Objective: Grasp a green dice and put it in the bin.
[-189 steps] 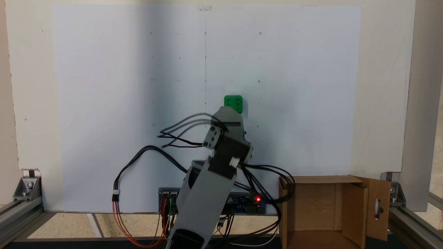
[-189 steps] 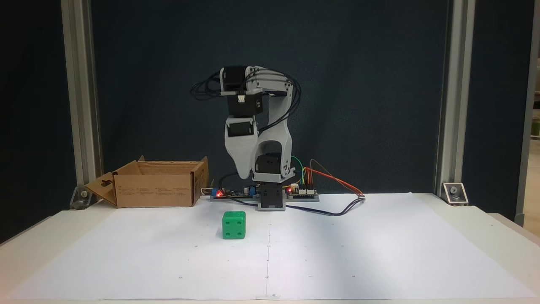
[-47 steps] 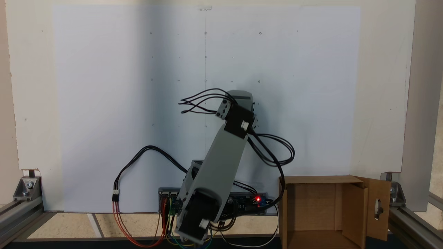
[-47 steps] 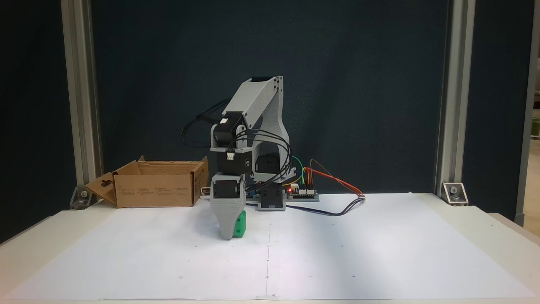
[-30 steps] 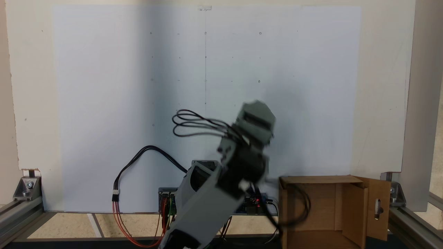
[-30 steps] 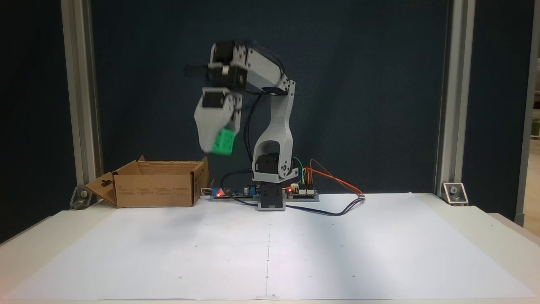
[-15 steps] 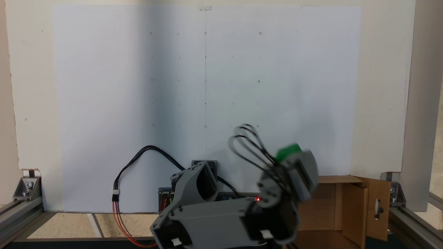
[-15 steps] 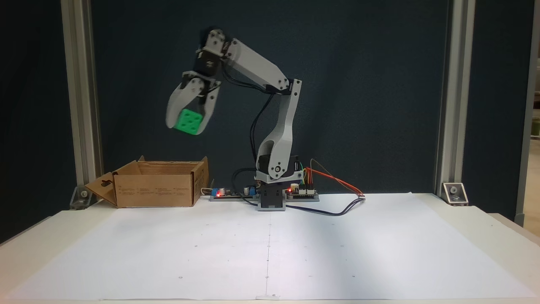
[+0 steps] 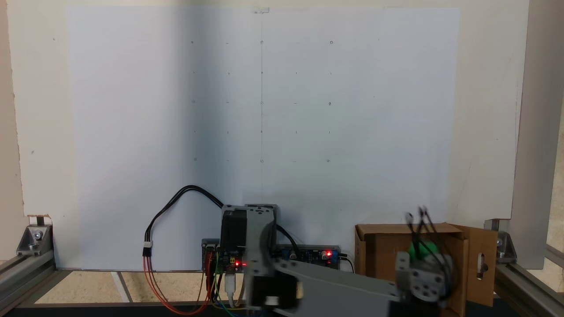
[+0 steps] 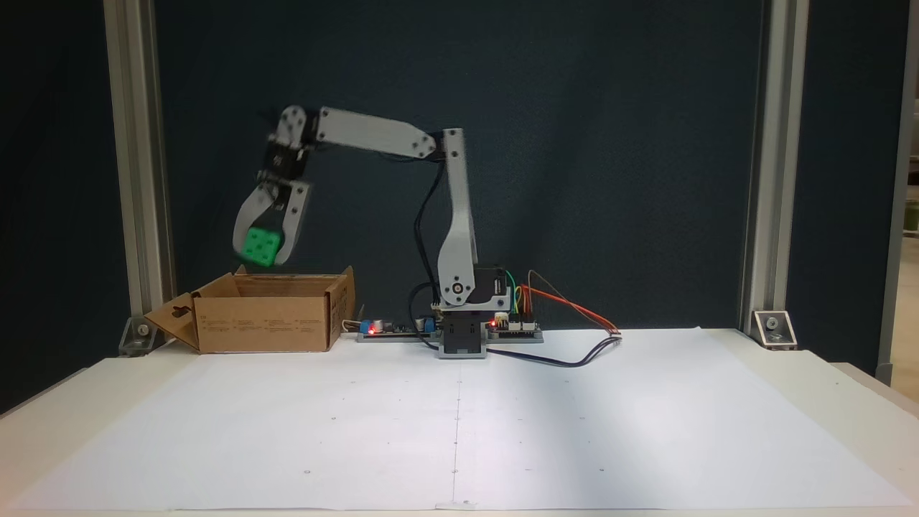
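The green dice [image 10: 261,246] hangs in the air just above the open brown cardboard bin [image 10: 266,321], held between the two grey fingers of my gripper [image 10: 260,253], which is shut on it. From above, a patch of the green dice [image 9: 418,249] peeks out behind the blurred wrist over the bin [image 9: 387,251], whose slotted flap stands at its right. The arm rises upright from its base, then reaches out toward the bin.
The arm's base [image 10: 463,330] and its circuit boards with red lights sit at the back edge of the white paper sheet [image 10: 459,424]. Loose cables [image 9: 176,207] trail beside the base. Aluminium frame posts [image 10: 136,179] stand at the table's sides.
The arm has swung from over the paper to above the bin and lowered a little, carrying the dice, which it had lifted off the sheet earlier.
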Robot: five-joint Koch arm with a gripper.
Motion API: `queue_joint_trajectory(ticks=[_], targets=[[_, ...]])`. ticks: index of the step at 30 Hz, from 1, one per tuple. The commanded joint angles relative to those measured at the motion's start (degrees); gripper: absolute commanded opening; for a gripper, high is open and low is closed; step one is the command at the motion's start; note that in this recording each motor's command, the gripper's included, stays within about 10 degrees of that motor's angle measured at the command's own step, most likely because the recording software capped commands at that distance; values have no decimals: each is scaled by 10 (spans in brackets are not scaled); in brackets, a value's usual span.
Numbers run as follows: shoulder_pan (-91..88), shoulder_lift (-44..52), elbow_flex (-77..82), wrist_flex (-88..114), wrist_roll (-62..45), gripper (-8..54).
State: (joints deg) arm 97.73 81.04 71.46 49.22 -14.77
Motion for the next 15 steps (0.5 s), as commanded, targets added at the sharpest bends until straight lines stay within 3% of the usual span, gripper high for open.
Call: queue_joint_trajectory(ticks=[1, 11, 13, 15], targets=[[25, -18, -33, -30, -66, 115], [54, -69, -33, -33, -113, 115], [54, -69, -31, -31, -113, 266], [54, -69, -25, -30, -110, 325]])
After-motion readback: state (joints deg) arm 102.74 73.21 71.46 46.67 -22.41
